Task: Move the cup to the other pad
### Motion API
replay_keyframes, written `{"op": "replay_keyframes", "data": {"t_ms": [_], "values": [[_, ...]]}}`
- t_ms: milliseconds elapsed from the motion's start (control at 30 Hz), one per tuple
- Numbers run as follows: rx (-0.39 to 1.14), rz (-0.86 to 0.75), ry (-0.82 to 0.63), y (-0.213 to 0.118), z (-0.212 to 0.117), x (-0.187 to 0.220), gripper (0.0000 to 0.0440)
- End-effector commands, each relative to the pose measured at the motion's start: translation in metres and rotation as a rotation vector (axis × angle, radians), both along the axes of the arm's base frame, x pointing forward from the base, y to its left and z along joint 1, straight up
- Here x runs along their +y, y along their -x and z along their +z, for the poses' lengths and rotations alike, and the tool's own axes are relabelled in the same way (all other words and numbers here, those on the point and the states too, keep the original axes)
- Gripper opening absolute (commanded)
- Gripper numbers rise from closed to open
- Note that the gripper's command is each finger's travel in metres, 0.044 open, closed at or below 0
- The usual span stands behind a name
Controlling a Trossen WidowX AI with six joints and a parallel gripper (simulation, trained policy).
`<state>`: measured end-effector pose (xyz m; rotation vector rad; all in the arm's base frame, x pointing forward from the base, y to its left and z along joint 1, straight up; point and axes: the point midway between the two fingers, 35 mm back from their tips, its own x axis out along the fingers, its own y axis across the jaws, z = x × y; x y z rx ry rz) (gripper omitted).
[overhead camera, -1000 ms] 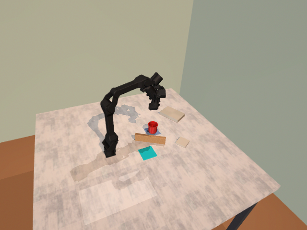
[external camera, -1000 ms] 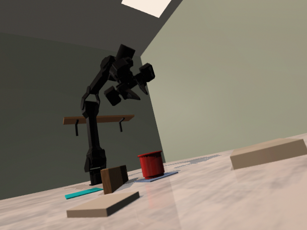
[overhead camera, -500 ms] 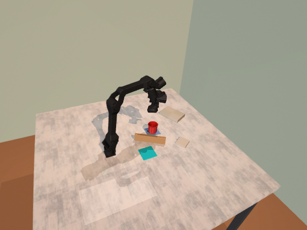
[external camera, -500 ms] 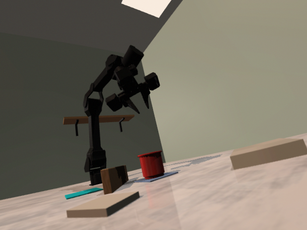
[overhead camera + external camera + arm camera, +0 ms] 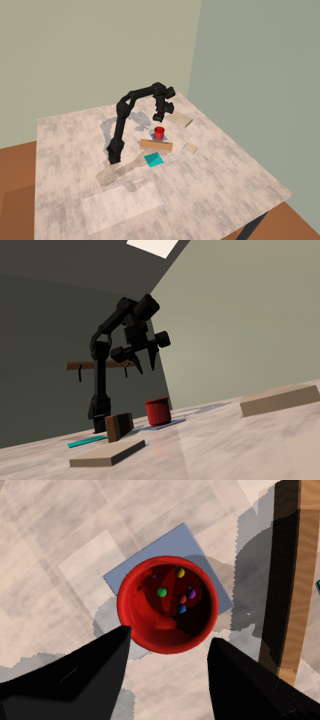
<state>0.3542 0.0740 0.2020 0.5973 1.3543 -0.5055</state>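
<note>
The red cup [image 5: 159,133] [image 5: 158,412] [image 5: 142,620] stands upright on the blue pad [image 5: 153,136] [image 5: 177,422] [image 5: 172,542]. Several small marbles lie inside the cup, among them a green marble [image 5: 162,592] and a yellow marble [image 5: 180,573]. The teal pad [image 5: 154,159] [image 5: 86,441] is bare, beyond the wooden barrier; only its edge shows in the wrist view. My gripper [image 5: 158,120] [image 5: 147,371] [image 5: 170,642] is part-way open and empty, pointing down from well above the cup. In the wrist view its fingertips appear near the cup's lower rim.
The upright wooden barrier [image 5: 156,145] [image 5: 111,429] [image 5: 295,580] stands between the two pads. A large flat beige block [image 5: 180,118] [image 5: 279,401] and a smaller beige block [image 5: 190,148] [image 5: 103,453] lie on the table. A wooden shelf [image 5: 86,365] is behind the arm.
</note>
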Motion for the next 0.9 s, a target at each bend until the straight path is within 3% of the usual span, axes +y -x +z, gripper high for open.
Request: {"op": "replay_keyframes", "data": {"t_ms": [0, 867], "values": [[0.062, -0.009, 0.028, 0.003, -0.013, -0.002, 0.0161], [0.243, -0.017, 0.115, 0.012, -0.101, -0.008, 0.0189]]}}
